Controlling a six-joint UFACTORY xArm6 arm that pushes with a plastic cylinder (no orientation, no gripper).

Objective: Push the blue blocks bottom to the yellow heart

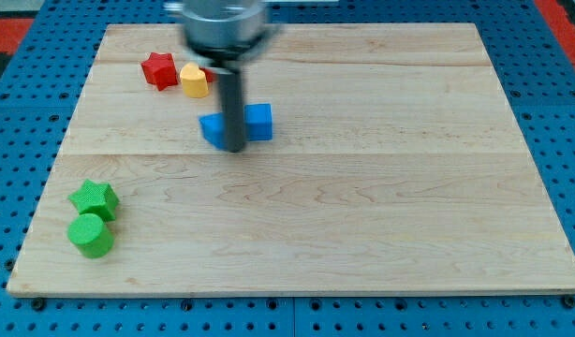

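Two blue blocks lie side by side near the view's upper middle: one (213, 128) on the left and a blue cube (258, 121) on the right. My tip (234, 148) stands between them at their lower edge, the rod covering where they meet. The yellow heart (194, 80) lies up and to the left of the blue blocks, apart from them, with a red star (159, 70) touching or nearly touching its left side.
A green star (94, 199) and a green cylinder (91, 235) sit together near the board's lower left corner. The wooden board (381, 215) rests on a blue perforated surface (16, 112).
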